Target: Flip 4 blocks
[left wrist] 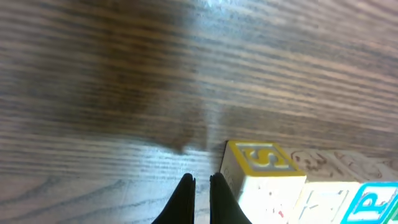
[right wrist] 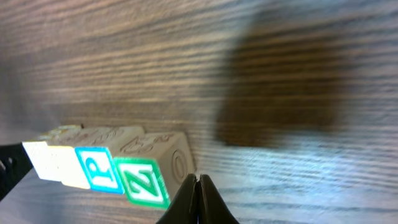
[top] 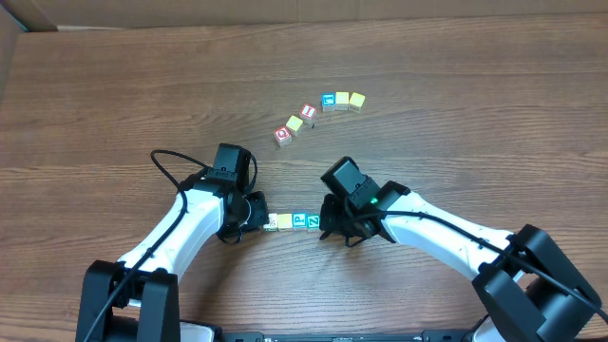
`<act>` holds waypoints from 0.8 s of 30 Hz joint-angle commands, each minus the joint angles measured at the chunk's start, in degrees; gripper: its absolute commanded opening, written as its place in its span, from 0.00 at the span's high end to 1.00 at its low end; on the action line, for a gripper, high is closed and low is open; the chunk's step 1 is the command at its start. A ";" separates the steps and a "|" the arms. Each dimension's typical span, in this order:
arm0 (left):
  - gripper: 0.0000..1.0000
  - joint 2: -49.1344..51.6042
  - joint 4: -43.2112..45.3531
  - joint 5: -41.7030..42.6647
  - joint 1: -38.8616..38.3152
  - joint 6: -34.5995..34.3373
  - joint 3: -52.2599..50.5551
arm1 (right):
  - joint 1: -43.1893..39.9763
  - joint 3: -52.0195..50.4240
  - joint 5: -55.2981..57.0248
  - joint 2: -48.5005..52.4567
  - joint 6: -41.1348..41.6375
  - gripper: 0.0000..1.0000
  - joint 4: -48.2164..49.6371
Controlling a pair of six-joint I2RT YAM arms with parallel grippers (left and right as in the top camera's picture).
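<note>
Four blocks lie side by side in a short row on the wooden table: a whitish block [top: 272, 223], a yellow block [top: 285, 221], a blue block [top: 298, 220] and a teal block [top: 312, 222]. My left gripper [top: 258, 215] sits at the row's left end, shut and empty. In the left wrist view its tips [left wrist: 202, 179] stand just left of the end block, which shows a yellow S face [left wrist: 261, 158]. My right gripper [top: 328, 224] is at the right end, shut. Its tips [right wrist: 198, 177] are against the end face of the green Z block [right wrist: 144, 180], beside the blue P block [right wrist: 99, 169].
Farther back, an arc of loose letter cubes runs from a red cube [top: 282, 136] up to a yellow cube [top: 356, 100]. A black cable [top: 166, 161] loops off my left arm. A cardboard edge [top: 19, 19] shows at the far left corner.
</note>
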 commanded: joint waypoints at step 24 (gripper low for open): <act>0.96 3.78 0.55 -0.52 -0.13 0.37 0.22 | 0.42 -0.44 1.16 2.60 1.57 0.96 2.08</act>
